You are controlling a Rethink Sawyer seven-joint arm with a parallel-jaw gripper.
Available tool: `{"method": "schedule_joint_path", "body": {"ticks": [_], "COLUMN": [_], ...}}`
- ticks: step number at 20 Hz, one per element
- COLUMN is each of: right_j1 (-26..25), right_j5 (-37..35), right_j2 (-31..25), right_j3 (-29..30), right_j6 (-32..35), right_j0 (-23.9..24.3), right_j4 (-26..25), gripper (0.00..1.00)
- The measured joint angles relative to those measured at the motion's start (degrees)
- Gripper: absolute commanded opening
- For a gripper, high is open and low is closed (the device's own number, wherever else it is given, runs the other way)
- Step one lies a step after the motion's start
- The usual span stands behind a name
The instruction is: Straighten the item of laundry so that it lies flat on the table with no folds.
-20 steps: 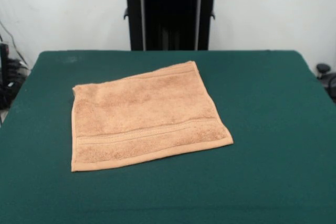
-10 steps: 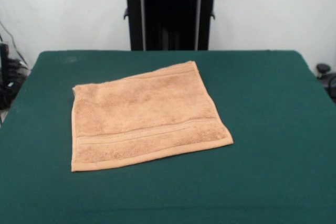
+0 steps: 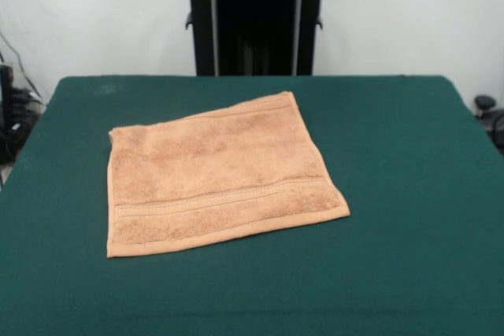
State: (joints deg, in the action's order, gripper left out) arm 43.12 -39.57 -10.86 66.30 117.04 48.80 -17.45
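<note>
Front view of the work surface, described from the near edge toward the robot. Nearest the camera runs a broad bare strip of the table, a large rectangular top covered in dark green, matte, felt-like material. On it, left of centre, lies the item of laundry: a small, roughly square hand towel of light-brown terry cloth with a nubbly pile. It is spread open and flat, with no fold visible, and sits turned slightly askew to the table's edges, its far right corner pointing toward the robot. A hemmed border runs along its near edge; just beyond that border a woven band stripe crosses the towel from side to side. A similar narrow band shows near the far edge. Bare green felt surrounds the towel on all sides. Beyond the table's far edge stands the black pedestal, upright and rectangular, with light vertical rails, topped by a rounded black rim with a sliver of red. A white wall lies behind. The gripper does not appear, so whether its jaws are open or closed cannot be told, nor the towel's place relative to them, beyond its lying free of them.
</note>
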Motion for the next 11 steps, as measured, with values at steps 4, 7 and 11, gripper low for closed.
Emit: {"method": "schedule_joint_path", "body": {"ticks": [4,7,11], "right_j1": [0.01,0.02,0.15], "right_j5": [0.0,0.0,0.0], "right_j2": [0.0,0.0,0.0], "right_j3": [0.01,0.07,0.56], "right_j6": [0.0,0.0,0.0], "right_j0": [0.26,0.5,1.0], "right_j4": [0.01,0.01,0.01], "gripper": [0.0,0.0,0.0]}}
